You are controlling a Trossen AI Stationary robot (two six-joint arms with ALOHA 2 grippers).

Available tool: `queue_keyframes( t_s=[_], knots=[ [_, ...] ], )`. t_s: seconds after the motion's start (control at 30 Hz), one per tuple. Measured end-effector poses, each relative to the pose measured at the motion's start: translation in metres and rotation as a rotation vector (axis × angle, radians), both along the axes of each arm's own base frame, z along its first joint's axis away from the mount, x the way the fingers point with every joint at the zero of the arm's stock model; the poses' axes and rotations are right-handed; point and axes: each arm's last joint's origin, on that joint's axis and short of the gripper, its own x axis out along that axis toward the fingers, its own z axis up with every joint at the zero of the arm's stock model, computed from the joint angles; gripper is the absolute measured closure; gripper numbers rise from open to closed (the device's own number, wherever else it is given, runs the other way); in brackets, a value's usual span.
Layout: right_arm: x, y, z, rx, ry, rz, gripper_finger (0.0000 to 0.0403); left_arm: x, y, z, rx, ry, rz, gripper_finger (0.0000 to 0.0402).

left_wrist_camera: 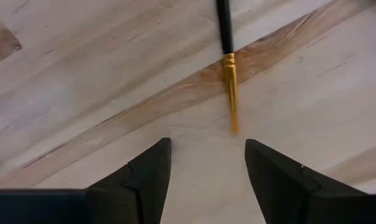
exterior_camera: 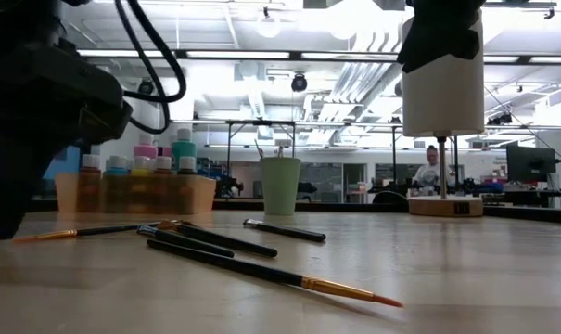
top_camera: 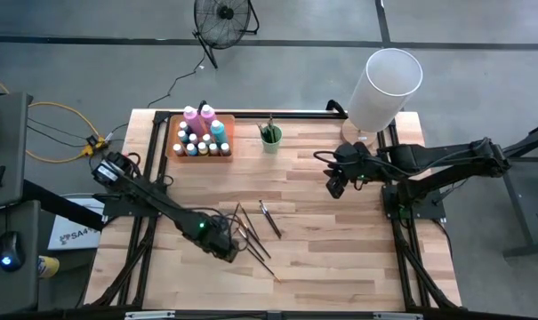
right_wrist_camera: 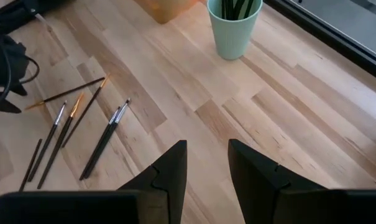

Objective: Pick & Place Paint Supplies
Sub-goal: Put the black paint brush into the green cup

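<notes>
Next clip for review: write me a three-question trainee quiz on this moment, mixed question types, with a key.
1. True or false: the left gripper is shut on a brush.
2. Where do the paint bottles stand? A) in the orange tray B) in the green cup C) loose at the table's middle
3. Fill in: the right gripper hangs above bare table, open and holding ____.

Key
1. False: it is open, with the orange-tipped brush lying just ahead of its fingers.
2. A
3. nothing
</notes>
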Motion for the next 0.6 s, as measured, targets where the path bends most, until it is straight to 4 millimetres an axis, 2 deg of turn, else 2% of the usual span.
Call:
queue_keyframes(
  t_s=[0.13, 0.43, 0.6],
  knots=[
    [0.000, 0.000, 0.000, 0.001, -0.002, 0.001, 0.0292, 0.004, -0.002, -0.003, 0.000, 0.018, -0.005, 0.0202],
    [0.000, 0.001, 0.000, 0.017, -0.001, 0.015, 0.0292, 0.013, -0.004, 0.009, 0.092, -0.007, -0.011, 0.0202],
    [0.000, 0.001, 0.000, 0.025, -0.003, 0.014, 0.0292, 0.010, -0.003, 0.008, 0.102, 0.030, 0.027, 0.0202]
  ],
)
